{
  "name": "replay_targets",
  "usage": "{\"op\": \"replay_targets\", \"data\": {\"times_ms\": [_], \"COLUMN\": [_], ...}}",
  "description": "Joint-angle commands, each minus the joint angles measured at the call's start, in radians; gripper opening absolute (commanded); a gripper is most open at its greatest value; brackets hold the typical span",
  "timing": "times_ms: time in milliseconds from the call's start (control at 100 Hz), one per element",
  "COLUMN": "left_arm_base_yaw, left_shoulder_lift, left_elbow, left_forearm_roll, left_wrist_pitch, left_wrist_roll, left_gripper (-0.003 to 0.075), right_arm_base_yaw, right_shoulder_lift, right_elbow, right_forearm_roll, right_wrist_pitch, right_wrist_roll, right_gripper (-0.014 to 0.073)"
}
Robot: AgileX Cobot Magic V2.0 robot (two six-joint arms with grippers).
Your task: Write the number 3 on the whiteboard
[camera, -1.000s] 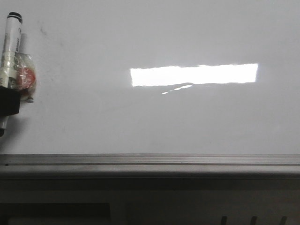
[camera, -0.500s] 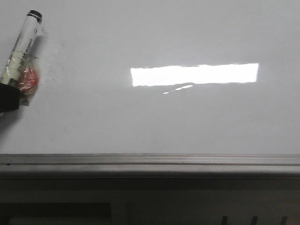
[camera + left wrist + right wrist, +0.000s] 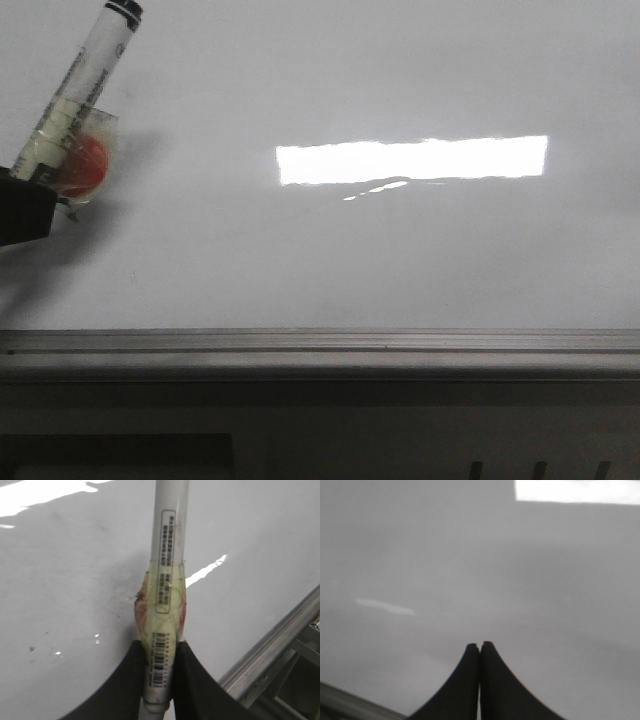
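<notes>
The whiteboard is glossy white and fills the front view, with a bright light patch on it. No number 3 shows on it. My left gripper is at the far left, shut on a white marker wrapped in clear tape with a red blob; the marker's black end points up and to the right. In the left wrist view the fingers clamp the marker by its barcode end. My right gripper is shut and empty over the bare whiteboard; it is out of the front view.
A grey metal edge strip runs along the board's near side, with a dark frame below it. The strip also shows in the left wrist view. A few small dark specks mark the board near the left gripper.
The left gripper has swung the marker up and to the right, so it now tilts more to the right. The board stays unmarked.
</notes>
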Motion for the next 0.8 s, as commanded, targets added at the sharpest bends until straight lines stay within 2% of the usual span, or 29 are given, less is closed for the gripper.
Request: {"op": "replay_targets", "data": {"times_ms": [0,120,310,380,430,540,600,790], "left_arm_base_yaw": [-0.013,-0.013,-0.013,-0.013,-0.013,-0.013,-0.015,-0.098], "left_shoulder_lift": [-0.008,-0.008,-0.008,-0.008,-0.008,-0.008,-0.008,-0.008], "left_elbow": [-0.048,-0.072,-0.077,-0.077,-0.077,-0.077,-0.077,-0.075], "left_forearm_roll": [0.057,0.133,0.267,0.326,0.389,0.514,0.553,0.598], "left_wrist_pitch": [-0.074,-0.069,-0.069,-0.069,-0.069,-0.077,-0.083,-0.083], "left_wrist_roll": [-0.008,-0.008,-0.006,-0.006,-0.006,-0.006,-0.006,-0.006], "left_gripper": [-0.0020,-0.0020,-0.0020,-0.0020,-0.0020,-0.0020,-0.0020,-0.0020], "right_arm_base_yaw": [0.100,0.276,0.520,0.596,0.650,0.723,0.739,0.741], "right_shoulder_lift": [0.077,0.159,0.275,0.319,0.355,0.419,0.452,0.547], "right_elbow": [-0.046,-0.046,-0.050,-0.061,-0.080,-0.136,-0.171,-0.262], "right_forearm_roll": [0.014,0.014,0.012,0.012,0.012,0.012,0.012,0.012], "right_wrist_pitch": [-0.123,-0.268,-0.399,-0.409,-0.411,-0.406,-0.405,-0.400], "right_wrist_roll": [-0.071,-0.184,-0.215,-0.215,-0.215,-0.215,-0.215,-0.215], "right_gripper": [-0.0054,-0.0054,-0.0049,-0.0008,0.0063,0.0246,0.0305,0.0323]}}
